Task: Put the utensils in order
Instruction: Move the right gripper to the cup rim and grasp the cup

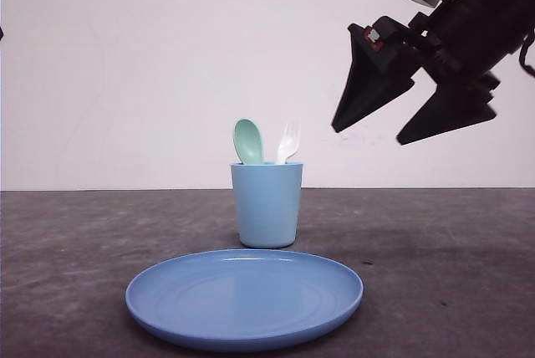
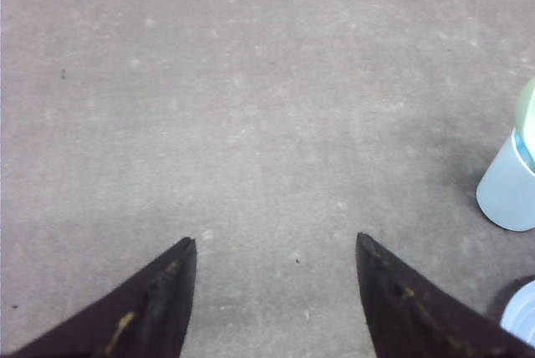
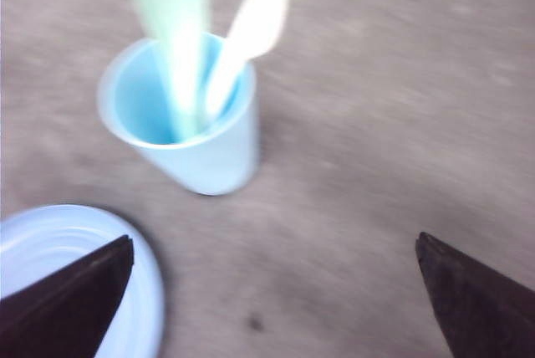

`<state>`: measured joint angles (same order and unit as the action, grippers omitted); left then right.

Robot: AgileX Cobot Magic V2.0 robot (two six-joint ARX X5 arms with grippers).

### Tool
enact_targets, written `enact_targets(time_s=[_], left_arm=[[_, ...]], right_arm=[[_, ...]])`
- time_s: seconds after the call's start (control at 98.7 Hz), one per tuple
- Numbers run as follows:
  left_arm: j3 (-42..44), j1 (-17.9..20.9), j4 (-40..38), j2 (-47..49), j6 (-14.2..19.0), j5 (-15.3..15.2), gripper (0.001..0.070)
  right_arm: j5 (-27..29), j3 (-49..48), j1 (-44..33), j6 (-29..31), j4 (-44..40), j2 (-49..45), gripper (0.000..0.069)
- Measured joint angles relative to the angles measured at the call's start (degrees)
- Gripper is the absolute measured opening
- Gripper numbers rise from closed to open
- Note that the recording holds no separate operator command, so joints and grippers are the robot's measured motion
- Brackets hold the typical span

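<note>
A mint-green spoon [image 1: 247, 140] and a white fork [image 1: 287, 141] stand upright in the light blue cup [image 1: 267, 205] at the table's middle. The blurred right wrist view shows the spoon [image 3: 171, 32] and the fork [image 3: 251, 28] leaning in the cup [image 3: 188, 120]. My right gripper [image 1: 368, 134] hangs high in the air to the right of the cup, open and holding nothing; its fingers [image 3: 67, 299] are spread wide around bare table. My left gripper [image 2: 276, 245] is open over bare table, with the cup [image 2: 508, 191] off to one side.
A round blue plate [image 1: 244, 298] lies in front of the cup, near the table's front edge. Its rim [image 3: 50, 245] sits by one right finger, and its edge [image 2: 522, 314] shows in the left wrist view. Grey table stretches to both sides.
</note>
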<state>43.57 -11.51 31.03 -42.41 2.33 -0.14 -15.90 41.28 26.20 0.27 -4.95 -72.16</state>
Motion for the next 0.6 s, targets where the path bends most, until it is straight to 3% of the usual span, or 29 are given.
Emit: enact_targets(time_s=[0.355,0.365,0.598], left_arm=[[0.00,0.00,0.02,0.00,0.00,0.02,0.0357],[0.00,0.00,0.02,0.00,0.00,0.02,0.0357],[0.00,0.00,0.02,0.00,0.02,0.02,0.0357]], right_arm=[[-2.64,-0.57,2.69,0.00,14.49,-10.01,0.0681],[-3.50,3.43,6.40,0.22,25.33,-26.18,0.0681],[-2.03,8.52,6.93,0.22,25.75,-29.09,0.0681]])
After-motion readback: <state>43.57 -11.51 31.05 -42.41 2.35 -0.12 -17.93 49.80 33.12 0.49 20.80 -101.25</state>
